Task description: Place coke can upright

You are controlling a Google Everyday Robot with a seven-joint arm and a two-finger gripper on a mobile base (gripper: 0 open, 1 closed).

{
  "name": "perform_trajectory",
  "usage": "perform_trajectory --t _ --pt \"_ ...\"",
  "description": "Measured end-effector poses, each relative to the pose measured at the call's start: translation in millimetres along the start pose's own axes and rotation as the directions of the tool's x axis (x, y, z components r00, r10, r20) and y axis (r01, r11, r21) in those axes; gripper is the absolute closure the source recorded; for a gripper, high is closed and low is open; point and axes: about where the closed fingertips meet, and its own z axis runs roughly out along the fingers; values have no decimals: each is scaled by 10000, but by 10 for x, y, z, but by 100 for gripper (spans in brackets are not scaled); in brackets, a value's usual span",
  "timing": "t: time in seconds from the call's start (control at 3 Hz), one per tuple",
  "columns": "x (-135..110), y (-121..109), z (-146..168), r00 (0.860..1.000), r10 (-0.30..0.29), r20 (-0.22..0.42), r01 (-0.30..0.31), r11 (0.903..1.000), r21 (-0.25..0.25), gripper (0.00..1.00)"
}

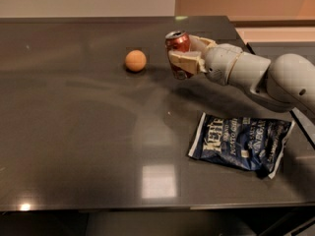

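Note:
The coke can [178, 44] is red with a silver top and stands nearly upright at the far middle of the dark table [74, 132]. My gripper [189, 55] reaches in from the right and is shut on the can, its tan fingers [183, 59] wrapped around the can's middle. The can's base is at or just above the table surface; I cannot tell if it touches. The white arm [256, 75] stretches back to the right edge.
An orange ball [135, 60] lies on the table left of the can. A dark blue chip bag [241, 141] lies flat at the front right, below the arm. The table's far edge meets a pale wall.

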Motion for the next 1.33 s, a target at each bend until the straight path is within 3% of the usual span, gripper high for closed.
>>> perform_trajectory --t 1.33 --pt "219 -110 119 9992 392 70 -389 9985 -396 100"
